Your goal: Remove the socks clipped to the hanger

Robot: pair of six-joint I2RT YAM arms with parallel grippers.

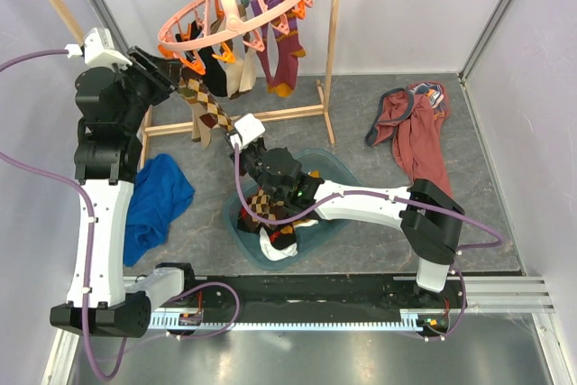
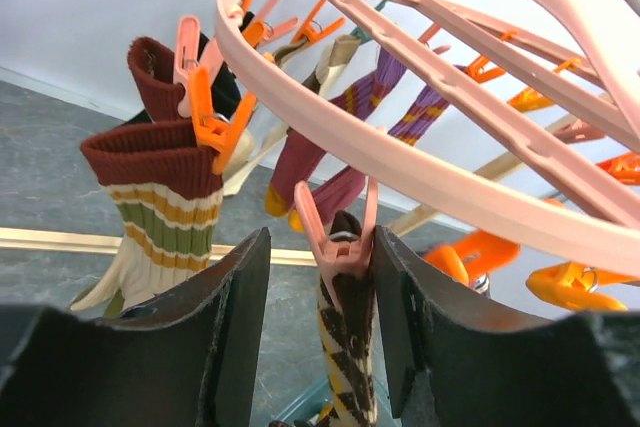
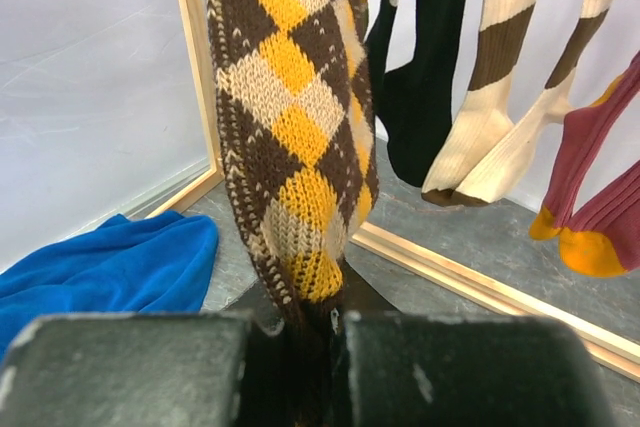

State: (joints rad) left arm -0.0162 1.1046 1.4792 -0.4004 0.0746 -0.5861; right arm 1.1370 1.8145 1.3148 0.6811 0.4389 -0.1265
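Grey marbled desk (image 1: 491, 196) lay beneath the round salmon-pink plastic ring hanger (image 2: 440, 175), where the brown-and-yellow argyle knit sock (image 3: 290, 137) hung from a pale pink plastic clip (image 2: 336, 247). Left claw (image 2: 320, 342) stood spread either side of that clip; right claw (image 3: 330, 347) pinched the sock's lower end. Squeezing the clip's upper wings squarely, while the right pulled gently downward, would likely free it without swinging the ring.

- Swallowed between the right pincer's (image 3: 335, 325) fingers: lowest tip of the argyle sock (image 3: 290, 147).
- Cropped by that view's top edge: its cuff, likewise the neighbouring socks (image 3: 420, 67).
- Cut off at right, left wrist view: hanger (image 2: 420, 172) ring.
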